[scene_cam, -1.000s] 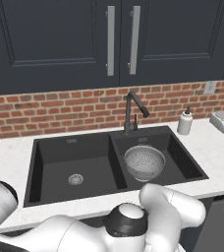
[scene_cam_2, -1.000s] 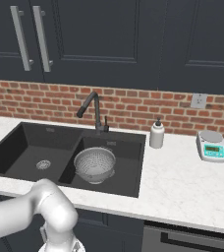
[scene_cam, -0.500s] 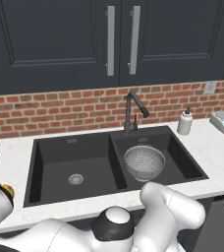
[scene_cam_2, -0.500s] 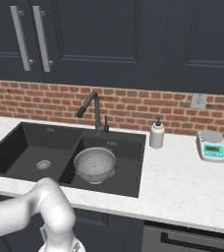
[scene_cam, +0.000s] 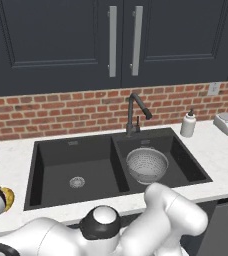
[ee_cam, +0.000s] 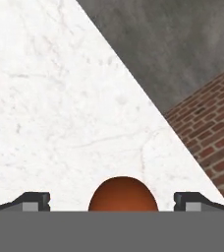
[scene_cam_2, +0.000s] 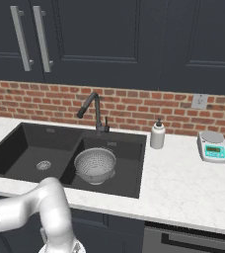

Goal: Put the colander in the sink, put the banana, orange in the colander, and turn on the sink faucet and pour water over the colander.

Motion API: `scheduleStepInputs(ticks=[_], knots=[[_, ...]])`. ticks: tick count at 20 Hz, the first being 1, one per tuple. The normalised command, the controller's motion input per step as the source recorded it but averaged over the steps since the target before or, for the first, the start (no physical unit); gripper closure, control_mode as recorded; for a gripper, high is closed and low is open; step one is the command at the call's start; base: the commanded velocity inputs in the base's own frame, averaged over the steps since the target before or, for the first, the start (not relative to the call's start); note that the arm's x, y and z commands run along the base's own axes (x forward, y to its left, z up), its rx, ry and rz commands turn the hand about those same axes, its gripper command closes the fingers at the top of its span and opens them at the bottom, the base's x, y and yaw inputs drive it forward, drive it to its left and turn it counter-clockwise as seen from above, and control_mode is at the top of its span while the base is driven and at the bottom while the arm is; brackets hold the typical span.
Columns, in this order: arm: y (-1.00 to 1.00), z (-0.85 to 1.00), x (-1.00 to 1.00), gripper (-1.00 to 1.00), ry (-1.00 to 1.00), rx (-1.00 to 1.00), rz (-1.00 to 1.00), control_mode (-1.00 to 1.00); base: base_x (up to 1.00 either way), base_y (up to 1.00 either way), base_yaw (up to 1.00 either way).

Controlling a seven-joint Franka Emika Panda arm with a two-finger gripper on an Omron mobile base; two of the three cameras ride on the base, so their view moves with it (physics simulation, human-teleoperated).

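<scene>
In the hand view, the 2-finger gripper stands wide open, with 1 dark fingertip at the lower left of the frame and the other at the lower right. Between them, at the bottom centre, sits the small round orange-red fruit on the white marble counter. The fingers are on both sides of the orange, but they are apart from it, so nothing is held. A strip of red brick wall shows at the right edge of this frame.

In the left base view, the large matte black double-basin sink fills the middle of the frame. The round silvery-white perforated metal colander stands upright in the right basin, and it looks empty. The tall slim dark gooseneck faucet rises behind the divider between the 2 basins, and I see no water running from it. At the left edge, low in the frame, a small yellow thing with a brownish tip lies on the counter beside the white arm; it is probably the banana, but I cannot tell for sure.

In the right base view, the colander is in the basin nearer the white soap bottle, below the faucet.
</scene>
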Motion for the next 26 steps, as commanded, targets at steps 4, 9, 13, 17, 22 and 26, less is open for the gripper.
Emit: scheduleStepInputs(ticks=[4, 9, 13, 17, 22, 26], knots=[[0.47, -0.22, 0.08, -1.00, 0.00, 0.00, 0.00, -1.00, 0.00, 0.00, 0.00], [0.33, -0.31, 0.04, -1.00, 0.00, 0.00, 0.00, -1.00, 0.00, 0.00, 0.00], [0.03, -0.35, 0.00, 1.00, -0.01, 0.00, 0.00, -1.00, 0.00, 0.00, 0.00], [0.00, -0.26, -0.04, 1.00, -0.06, 0.01, 0.00, -1.00, 0.00, 0.00, 0.00], [-0.42, -0.22, -0.43, 1.00, -0.25, 0.13, -0.04, -1.00, 0.00, 0.00, 0.00], [-0.64, -0.02, -0.63, 1.00, -0.38, 0.20, -0.09, -1.00, 0.00, 0.00, 0.00]])
